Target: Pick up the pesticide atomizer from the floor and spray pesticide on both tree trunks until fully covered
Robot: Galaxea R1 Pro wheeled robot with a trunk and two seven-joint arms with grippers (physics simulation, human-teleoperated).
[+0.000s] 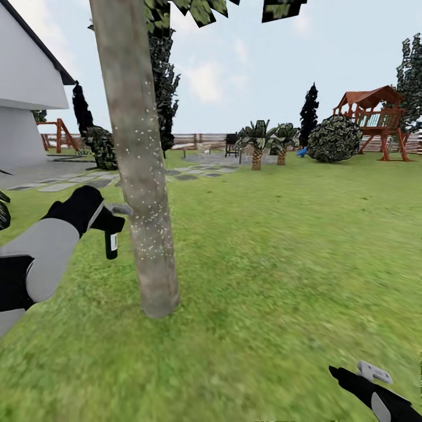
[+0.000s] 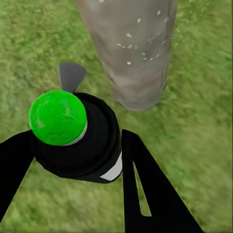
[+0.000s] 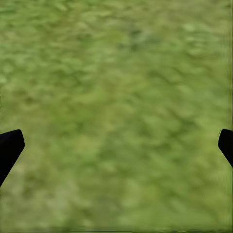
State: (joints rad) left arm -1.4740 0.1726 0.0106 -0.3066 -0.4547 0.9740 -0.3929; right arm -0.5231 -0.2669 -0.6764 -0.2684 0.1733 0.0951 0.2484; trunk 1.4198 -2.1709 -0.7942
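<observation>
Already lifted — left claw [image 2: 73, 155] grips the pesticide atomizer [image 1: 111, 240] beside the tree trunk [image 1: 138, 176], white specks partway up; second tree unsprayed, I'd judge — right claw [image 3: 116, 145] open.

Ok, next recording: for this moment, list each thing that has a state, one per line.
pesticide atomizer: held upright in the left gripper, close beside the trunk.
tree trunk: standing, flecked with white specks over its middle part.
left gripper: jaws shut on the atomizer.
right gripper: jaws wide apart, nothing between them, over grass.
</observation>
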